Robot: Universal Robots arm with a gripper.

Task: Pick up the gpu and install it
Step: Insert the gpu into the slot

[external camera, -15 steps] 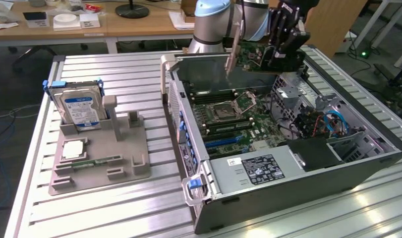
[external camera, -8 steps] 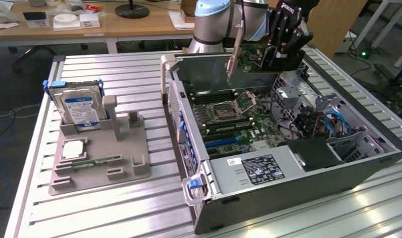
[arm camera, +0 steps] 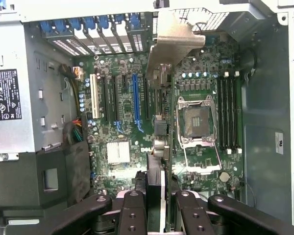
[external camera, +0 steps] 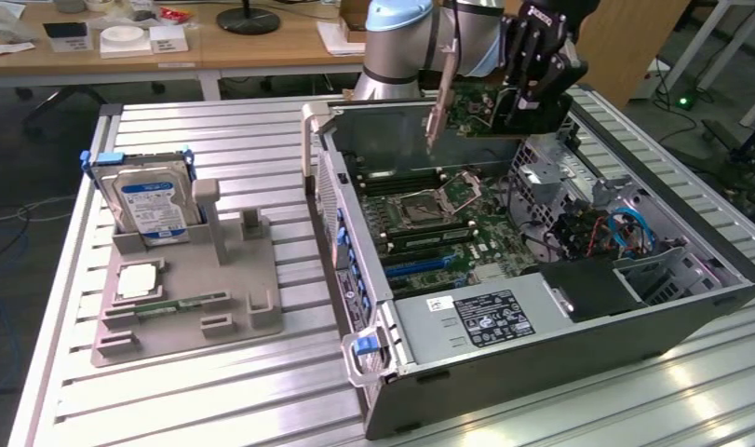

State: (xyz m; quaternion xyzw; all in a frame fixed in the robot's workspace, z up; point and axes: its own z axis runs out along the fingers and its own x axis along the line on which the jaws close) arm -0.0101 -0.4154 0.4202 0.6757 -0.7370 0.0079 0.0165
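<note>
Pick-up done, install left. The hand (arm camera: 157, 197) is closed partway, clamping the gpu (arm camera: 175, 41) edge-on between its fingers. In the exterior view the gpu (external camera: 474, 101) hangs above the open PC case (external camera: 539, 382), near its rear end, bracket hanging down. It is over the motherboard (arm camera: 117, 132) and not seated in any slot.

Counts:
- one slatted metal desk (external camera: 228, 400)
- one PC case
- one motherboard
- one grey parts holder (external camera: 247, 321)
- one hard drive (external camera: 151, 209), upright in the holder
- one gpu
- one empty CPU socket (arm camera: 198, 122)
- one blue expansion slot (arm camera: 135, 98)
- one white expansion slot (arm camera: 94, 95); black slots between, number unclear
- one square silver chip (external camera: 139, 281) in the holder
- one memory stick (external camera: 184, 304) in the holder
</note>
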